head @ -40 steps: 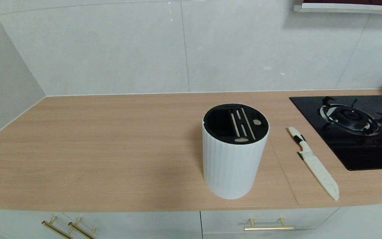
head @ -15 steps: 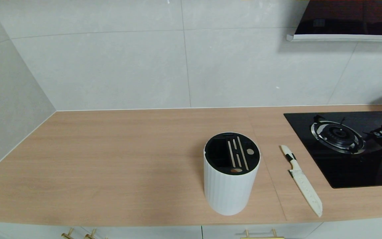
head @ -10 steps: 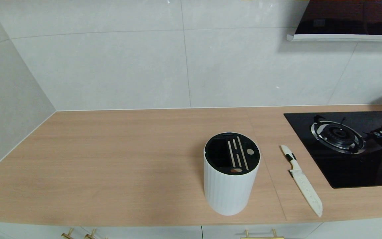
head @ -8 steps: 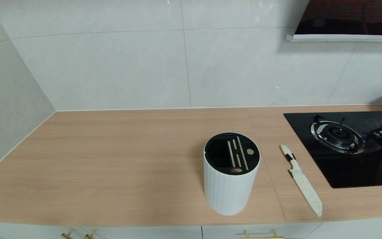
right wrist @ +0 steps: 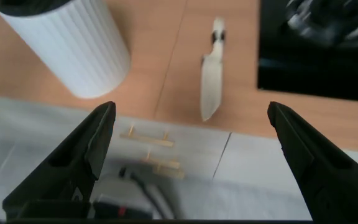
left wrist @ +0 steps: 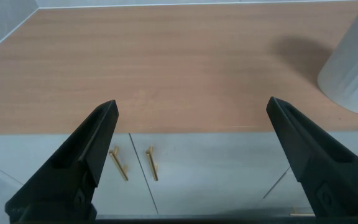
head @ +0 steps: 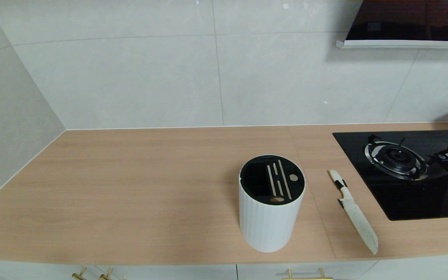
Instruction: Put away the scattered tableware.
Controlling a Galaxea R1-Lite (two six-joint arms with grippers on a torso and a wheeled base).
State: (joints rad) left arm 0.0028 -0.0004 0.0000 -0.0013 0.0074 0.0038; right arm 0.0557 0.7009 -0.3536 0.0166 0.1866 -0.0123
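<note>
1. The knife (head: pixel 353 212) is seen lying flat on the wooden worktop (head: pixel 130 186), between the knife holder (head: pixel 271 204) and the black gas hob (head: pixel 403 175). It touches neither.
2. The knife's handle, white with a black band, is pointed toward the tiled wall. The pale speckled blade runs toward the worktop's front edge, angled slightly to the robot's right, and its tip lies near that edge.
3. The knife holder is a white ribbed cylinder, stood upright near the front of the worktop. Its black top is marked by several narrow slots on the right and one larger open compartment on the left.
4. The left tool (left wrist: pixel 191 102) is held off the front edge of the worktop, in front of the cabinet doors with their brass handles (left wrist: pixel 118 165). Its two dark fingers are spread wide and nothing is gripped. The base of the knife holder is seen off to one side of it.
5. The right tool (right wrist: pixel 190 106) is also held out beyond the worktop's front edge, above the cabinet fronts. Its fingers are spread wide, with nothing gripped. The knife is seen past the gap between them, with the knife holder and the hob to either side.
6. A dark range hood (head: pixel 403 27) is mounted on the wall above the hob.
</note>
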